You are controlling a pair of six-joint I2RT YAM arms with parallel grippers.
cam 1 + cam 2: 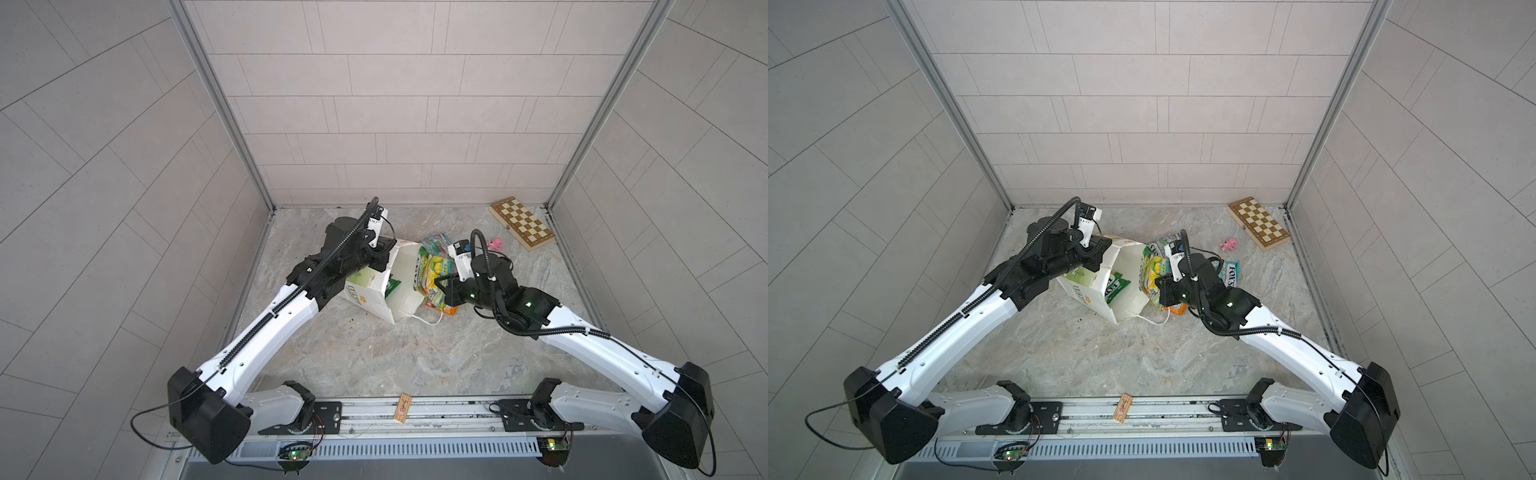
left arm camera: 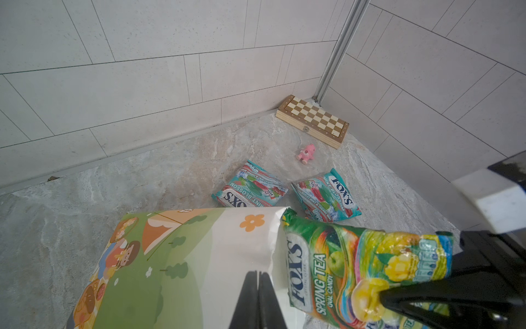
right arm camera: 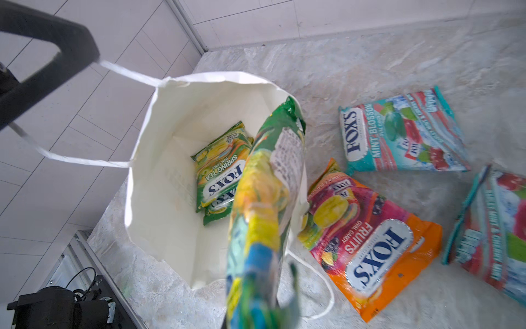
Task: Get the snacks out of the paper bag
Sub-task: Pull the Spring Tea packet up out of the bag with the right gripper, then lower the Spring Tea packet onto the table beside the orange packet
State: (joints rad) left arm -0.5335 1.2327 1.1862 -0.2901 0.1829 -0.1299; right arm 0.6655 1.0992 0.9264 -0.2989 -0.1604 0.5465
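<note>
Beside the paper bag [image 1: 368, 301], right tool [image 1: 439, 284] clamps a snack [image 2: 341, 265]; left tool [image 2: 258, 275] pinches its handle [image 3: 128, 75].

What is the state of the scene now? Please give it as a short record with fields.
left gripper: shut on the cord handle of the paper bag
right gripper: shut on a yellow-green packet at the bag's mouth
inside bag: two green packets
out on table: two teal packets, one orange packet
other things: pink toy, checkered board
</note>
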